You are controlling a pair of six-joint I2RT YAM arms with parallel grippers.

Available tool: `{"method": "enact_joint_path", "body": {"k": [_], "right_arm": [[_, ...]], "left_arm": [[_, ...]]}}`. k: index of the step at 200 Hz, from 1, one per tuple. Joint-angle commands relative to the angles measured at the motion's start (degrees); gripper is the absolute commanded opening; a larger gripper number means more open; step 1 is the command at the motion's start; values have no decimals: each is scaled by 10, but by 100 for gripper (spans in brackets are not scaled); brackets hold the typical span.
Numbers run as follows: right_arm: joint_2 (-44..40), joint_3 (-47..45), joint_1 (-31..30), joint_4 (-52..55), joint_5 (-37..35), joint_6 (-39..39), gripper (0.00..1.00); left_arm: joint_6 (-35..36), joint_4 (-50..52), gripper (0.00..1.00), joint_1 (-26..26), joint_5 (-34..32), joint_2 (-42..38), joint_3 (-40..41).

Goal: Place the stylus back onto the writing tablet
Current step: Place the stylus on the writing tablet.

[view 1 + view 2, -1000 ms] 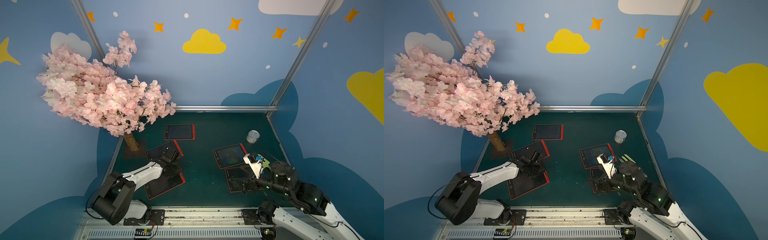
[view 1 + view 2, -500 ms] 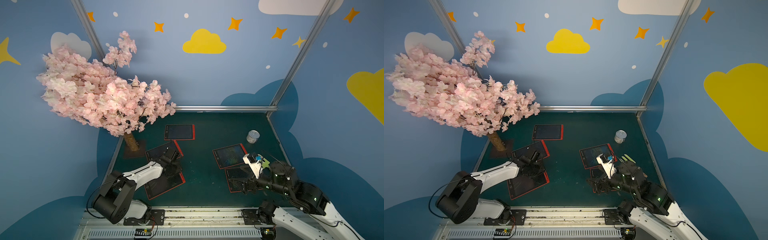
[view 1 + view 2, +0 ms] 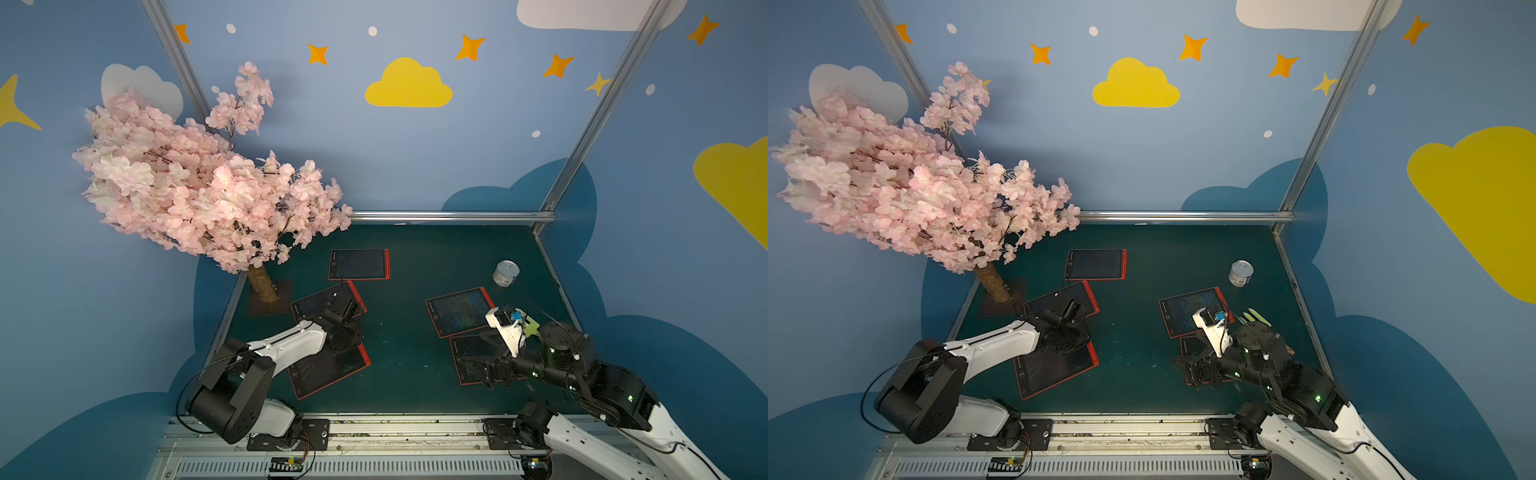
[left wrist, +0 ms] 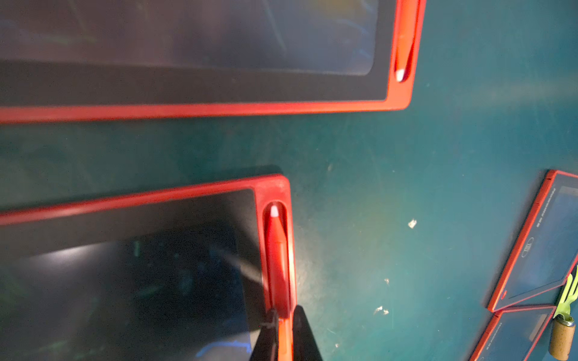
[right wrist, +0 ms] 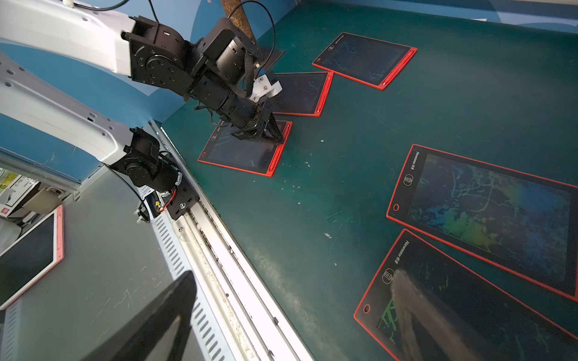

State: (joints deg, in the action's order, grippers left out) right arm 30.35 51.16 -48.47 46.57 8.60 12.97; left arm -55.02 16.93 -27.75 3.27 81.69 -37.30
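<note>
While the left gripper point(image 4: 285, 312) reaches down over the front-left writing tablet point(image 4: 125, 250), its two dark fingers point(image 4: 301, 328) are pinched almost together on the back end of the red stylus point(image 4: 276, 256). The stylus lies in the slot along the tablet's red edge, its white tip pointing away from the gripper. The right gripper point(image 3: 480, 371) hangs with its jaws spread wide, holding nothing, above another tablet point(image 3: 469, 349) on the right of the green table point(image 3: 407, 324).
</note>
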Motion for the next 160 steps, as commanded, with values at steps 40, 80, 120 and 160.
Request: {"method": "enact_joint_path", "body": {"k": [40, 80, 120, 160], "right_arm": [[2, -4, 1, 5, 3, -4, 96], [5, -4, 1, 3, 5, -5, 96], [9, -5, 1, 2, 8, -4, 96], [9, -5, 1, 2, 10, -5, 96]], "left_arm": [[15, 41, 14, 4, -11, -21, -8], [72, 92, 8, 5, -25, -51, -39], [178, 137, 2, 5, -17, -44, -86], [292, 204, 2, 6, 11, 5, -160]]}}
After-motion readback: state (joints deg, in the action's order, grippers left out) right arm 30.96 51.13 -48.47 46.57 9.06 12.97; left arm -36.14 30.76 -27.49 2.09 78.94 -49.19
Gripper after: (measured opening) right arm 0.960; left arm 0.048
